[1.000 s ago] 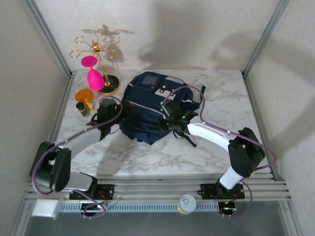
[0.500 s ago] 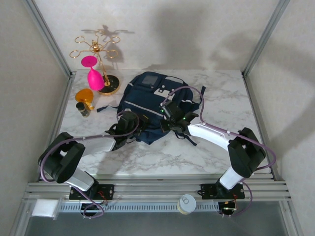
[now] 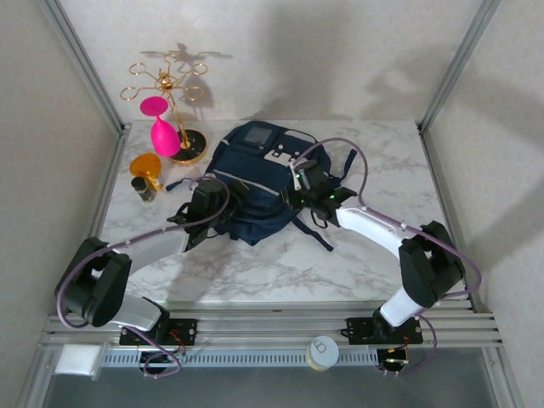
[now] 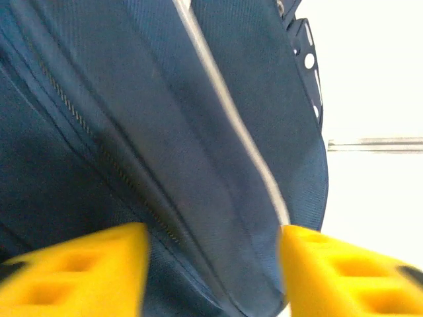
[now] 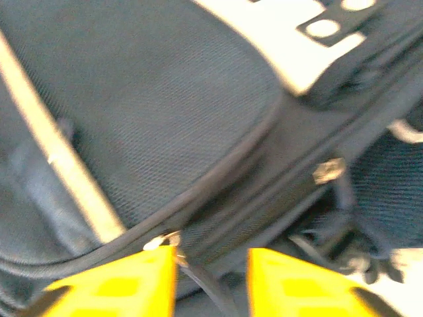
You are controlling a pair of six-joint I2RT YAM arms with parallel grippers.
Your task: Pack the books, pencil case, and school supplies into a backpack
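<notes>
The navy backpack [image 3: 253, 163] lies flat in the middle of the marble table [image 3: 382, 161]. My left gripper [image 3: 214, 204] is at its left front edge. In the left wrist view it [image 4: 215, 264] is open, with the backpack's fabric [image 4: 165, 132] and pale trim [image 4: 228, 115] between the yellow fingers. My right gripper [image 3: 299, 189] rests on the pack's right side. It [image 5: 211, 284] is open over a zip seam, with a metal zip pull [image 5: 160, 242] by its left finger and a white buckle patch [image 5: 291, 39] beyond. The books, pencil case and red pack are out of view.
A gold stand holding a pink glass [image 3: 164, 134] is at the back left of the table. An orange object [image 3: 145, 166] and a small dark bottle [image 3: 144, 189] sit beside it. Metal frame posts border both sides. Dark straps [image 3: 321, 234] trail from the pack's front right.
My left gripper swung in from the pack's left side to its front edge, then eased back left. My right gripper moved away from me along the pack's right side. The backpack shifted slightly.
</notes>
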